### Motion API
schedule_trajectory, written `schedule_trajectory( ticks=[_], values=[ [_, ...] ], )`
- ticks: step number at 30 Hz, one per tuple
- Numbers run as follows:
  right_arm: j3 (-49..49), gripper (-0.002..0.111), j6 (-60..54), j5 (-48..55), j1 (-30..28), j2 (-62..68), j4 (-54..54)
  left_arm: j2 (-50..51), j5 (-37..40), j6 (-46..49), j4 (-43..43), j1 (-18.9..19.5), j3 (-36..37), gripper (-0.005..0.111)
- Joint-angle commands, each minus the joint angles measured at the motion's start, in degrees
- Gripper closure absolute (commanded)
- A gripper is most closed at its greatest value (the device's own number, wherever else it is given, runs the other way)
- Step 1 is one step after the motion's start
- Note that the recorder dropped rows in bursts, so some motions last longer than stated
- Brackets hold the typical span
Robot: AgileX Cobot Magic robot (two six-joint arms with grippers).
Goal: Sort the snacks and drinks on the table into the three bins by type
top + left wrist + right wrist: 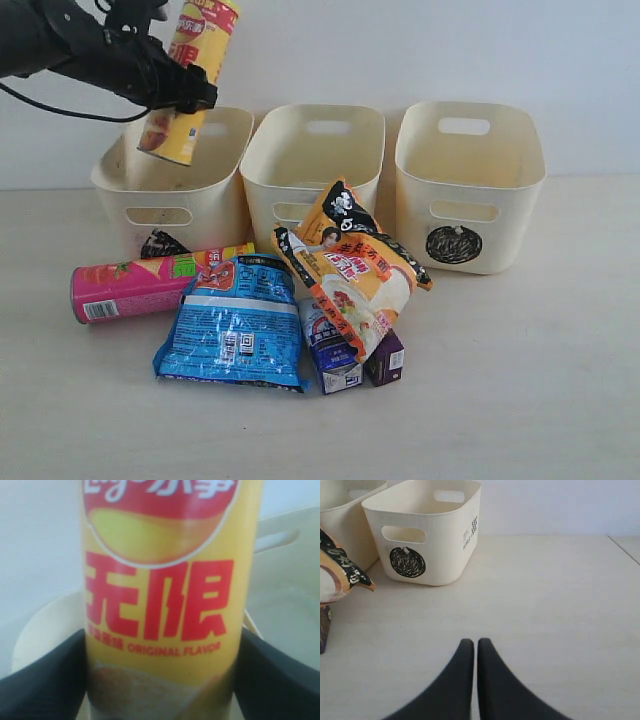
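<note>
My left gripper [190, 92] is shut on the yellow-red chip canister [192, 80], holding it tilted above the left bin [130, 195]; the canister [165, 600] fills the left wrist view between the black fingers [45, 680]. On the table [520, 380] lie the pink-yellow canister [140, 285], the blue bag [238, 322], and the orange-black bag [350, 265] leaning on the middle bin [265, 185]. Under that bag stand the white-and-blue carton [335, 355] and the dark purple carton [386, 360]. My right gripper [475, 642] is shut and empty over bare table, out of the exterior view.
The right bin [500, 215] carries a scribbled circle mark [407, 561] and looks empty. The left bin's circle mark [162, 244] is partly hidden by the pink canister. A pale wall [450, 50] stands behind the bins.
</note>
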Motion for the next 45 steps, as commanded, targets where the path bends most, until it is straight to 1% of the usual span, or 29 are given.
schedule_trajectory(
  ticks=[1,8,10,12,14,17,19,20,23,27,31,33,35,36,39,40,41,42,43,45],
  values=[
    [0.2,0.108,0.0,-0.4,-0.2,-0.3,-0.2,2.6,-1.0,-2.3,0.9,0.8,-1.6,0.103],
    [0.2,0.108,0.0,-0.3,-0.2,-0.3,-0.2,5.0,-0.6,-3.7,0.9,1.8,-1.7,0.103],
    [0.2,0.108,0.0,-0.3,-0.2,-0.3,-0.2,5.4,-0.4,-3.7,0.9,1.8,-1.7,0.1],
    [0.2,0.108,0.0,-0.3,-0.2,-0.3,-0.2,5.6,-0.1,-4.0,0.9,1.8,-1.7,0.091],
    [0.2,0.108,0.0,-0.3,-0.2,-0.3,-0.2,5.8,0.3,-4.0,0.9,1.8,-1.7,0.076],
    [0.2,0.108,0.0,-0.3,-0.2,-0.3,-0.2,5.8,0.8,-4.2,0.9,1.8,-1.7,0.048],
    [0.2,0.108,0.0,-0.3,-0.2,-0.3,-0.2,5.8,0.8,-4.3,0.9,1.8,-1.7,0.034],
    [0.2,0.108,0.0,-0.3,-0.2,-0.3,-0.2,5.8,0.8,-4.3,0.9,1.8,-1.7,0.03],
    [0.2,0.108,0.0,-0.3,-0.2,-0.3,-0.2,5.8,1.0,-4.3,0.9,1.8,-1.7,0.023],
    [0.2,0.108,0.0,-0.3,-0.2,-0.3,-0.2,5.8,1.8,-4.3,0.9,1.8,-1.7,0.018],
    [0.2,0.108,0.0,-0.3,-0.2,-0.3,-0.2,4.4,3.5,-4.2,1.1,1.8,-1.7,0.018],
    [0.2,0.108,0.0,-0.3,-0.2,-0.3,-0.2,2.0,6.3,-4.2,2.1,1.8,-1.7,0.022],
    [0.2,0.108,0.0,-0.3,-0.2,-0.3,-0.2,-1.3,10.2,-4.2,2.6,1.8,-1.7,0.034],
    [0.2,0.108,0.0,-0.3,-0.2,-0.3,-0.2,-3.6,13.4,-4.2,3.9,1.8,-1.7,0.051],
    [0.2,0.108,0.0,-0.3,-0.2,-0.3,-0.2,-6.3,19.1,-4.1,6.4,1.8,-1.7,0.086],
    [0.2,0.108,0.0,-0.3,-0.2,-0.3,-0.2,-7.0,21.3,-3.6,7.3,1.8,-1.7,0.096],
    [0.2,0.108,0.0,-0.3,-0.2,-0.3,-0.2,-8.3,25.9,-0.7,9.7,1.8,-1.7,0.103],
    [0.2,0.108,0.0,-0.3,-0.2,-0.3,-0.2,-9.5,29.2,0.0,11.7,1.8,-1.7,0.103],
    [0.2,0.108,0.0,-0.3,-0.2,-0.3,-0.2,-10.1,30.9,0.5,12.3,1.8,-1.7,0.103],
    [0.2,0.108,0.0,-0.3,-0.2,-0.3,-0.2,-11.3,37.2,5.7,12.6,1.8,-1.7,0.103]
  ],
)
